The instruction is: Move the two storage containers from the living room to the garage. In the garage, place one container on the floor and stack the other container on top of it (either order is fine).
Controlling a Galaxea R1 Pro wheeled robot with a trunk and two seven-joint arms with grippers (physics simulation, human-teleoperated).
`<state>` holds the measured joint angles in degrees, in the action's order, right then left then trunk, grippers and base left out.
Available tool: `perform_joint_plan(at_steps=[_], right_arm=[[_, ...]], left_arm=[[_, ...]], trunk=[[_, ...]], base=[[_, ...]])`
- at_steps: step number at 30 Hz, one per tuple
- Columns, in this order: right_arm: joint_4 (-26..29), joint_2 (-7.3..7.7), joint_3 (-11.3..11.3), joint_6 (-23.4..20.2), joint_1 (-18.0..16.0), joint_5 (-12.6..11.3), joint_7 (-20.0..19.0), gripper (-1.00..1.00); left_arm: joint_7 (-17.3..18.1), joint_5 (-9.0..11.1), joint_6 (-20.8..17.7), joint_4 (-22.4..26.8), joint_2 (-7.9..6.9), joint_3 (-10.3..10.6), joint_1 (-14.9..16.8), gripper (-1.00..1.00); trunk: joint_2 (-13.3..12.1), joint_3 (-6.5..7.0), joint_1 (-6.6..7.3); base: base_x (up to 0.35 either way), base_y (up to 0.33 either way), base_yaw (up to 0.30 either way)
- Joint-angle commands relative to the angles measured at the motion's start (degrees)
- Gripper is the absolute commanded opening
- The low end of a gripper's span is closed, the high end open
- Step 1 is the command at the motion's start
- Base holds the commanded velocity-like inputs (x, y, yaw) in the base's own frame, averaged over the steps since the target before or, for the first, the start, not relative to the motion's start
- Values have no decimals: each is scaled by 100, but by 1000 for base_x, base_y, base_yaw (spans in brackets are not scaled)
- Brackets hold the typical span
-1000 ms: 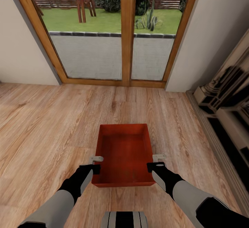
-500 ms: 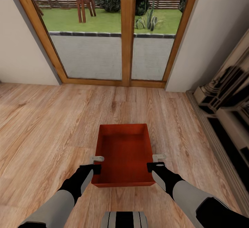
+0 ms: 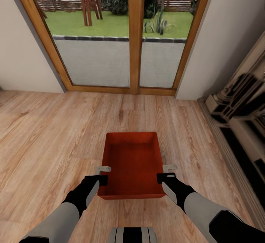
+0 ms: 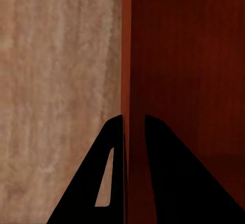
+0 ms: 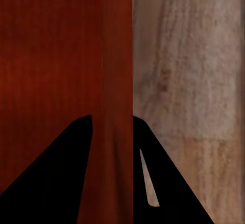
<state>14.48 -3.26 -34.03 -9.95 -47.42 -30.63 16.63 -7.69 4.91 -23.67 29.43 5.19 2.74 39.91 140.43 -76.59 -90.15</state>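
One orange-red storage container [image 3: 132, 163] hangs just above the living room's light wood plank floor [image 3: 55, 132], held level between my two arms. My left gripper [image 3: 103, 177] is shut on its left wall near the close corner, and my right gripper [image 3: 162, 175] is shut on its right wall. In the left wrist view the dark fingers [image 4: 115, 147] pinch the thin red wall [image 4: 126, 55]. In the right wrist view the fingers [image 5: 76, 147] clamp the opposite wall [image 5: 117, 55]. The bin is empty. The garage is out of view.
A glazed double door with an orange-brown wooden frame [image 3: 135, 33] stands straight ahead, with lawn and fence outside. White walls [image 3: 22, 51] flank it. A dark low shelving unit [image 3: 239, 125] runs along the right side. Open plank floor lies to the left.
The whole picture has shifted slightly, so the camera moved a little. The container and both grippers keep the same hold and place in the view.
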Motion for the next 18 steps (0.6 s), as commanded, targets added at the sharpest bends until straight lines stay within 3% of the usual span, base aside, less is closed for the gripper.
perform_joint_plan(at_steps=[1,18], right_arm=[[10,19,11,-43,-4,92,83,-100],[11,19,11,-42,-4,92,83,-100]], left_arm=[[-180,-105,-50,9,-10,8,0,-100],[-170,-95,-50,9,-10,7,0,-100]], trunk=[[-40,15,23],[-722,320,397]], base=[[0,0,0],[0,0,0]])
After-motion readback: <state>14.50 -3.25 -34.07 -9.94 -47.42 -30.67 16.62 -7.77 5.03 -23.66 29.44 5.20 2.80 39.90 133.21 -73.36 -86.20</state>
